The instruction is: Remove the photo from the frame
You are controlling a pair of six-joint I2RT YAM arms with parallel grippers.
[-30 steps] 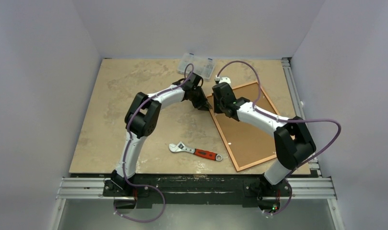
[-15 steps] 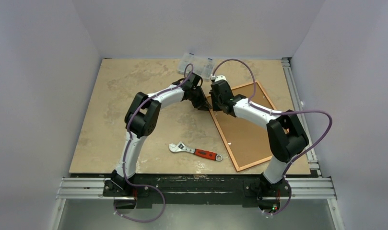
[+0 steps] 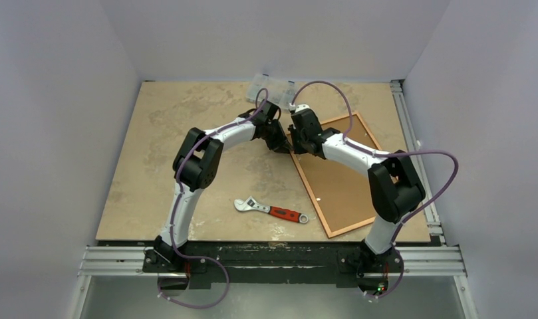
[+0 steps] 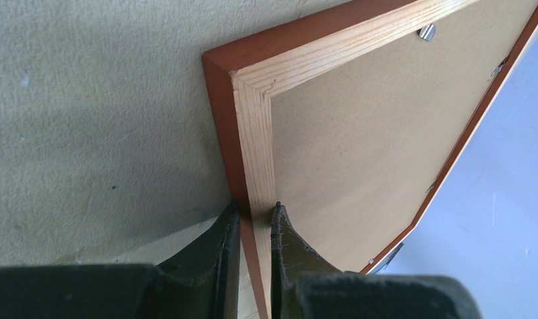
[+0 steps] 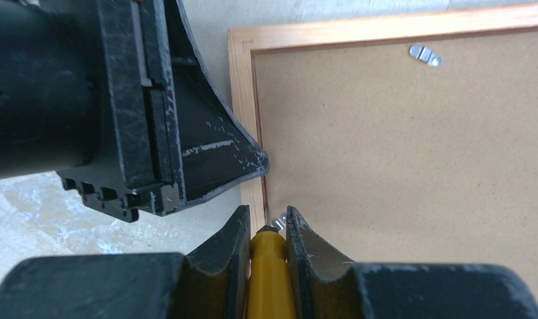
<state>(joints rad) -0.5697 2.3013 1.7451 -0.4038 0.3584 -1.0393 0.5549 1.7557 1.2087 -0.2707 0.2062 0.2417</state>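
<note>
The frame [image 3: 351,228] of red-orange wood lies face down at the right of the table, its brown backing board [image 3: 346,186] facing up. The photo is hidden under the board. My left gripper [image 3: 284,147] is shut on the frame's left rail [image 4: 253,133] near the far corner, one finger on each side [image 4: 255,211]. My right gripper [image 3: 299,150] is shut on a yellow-handled screwdriver [image 5: 269,279]. The screwdriver's tip is at a small metal tab [image 5: 277,220] on the same rail, just beside the left gripper's finger [image 5: 206,153]. A second tab [image 5: 424,54] sits on the far rail.
A red-handled adjustable wrench [image 3: 272,211] lies near the front middle of the table. A clear plastic box [image 3: 272,86] stands at the back, behind both grippers. Metal rails [image 3: 412,133] run along the table's right edge.
My right gripper has moved a little up the frame's left rail toward the far corner, closer to the left gripper. The left arm and the frame have not moved.
</note>
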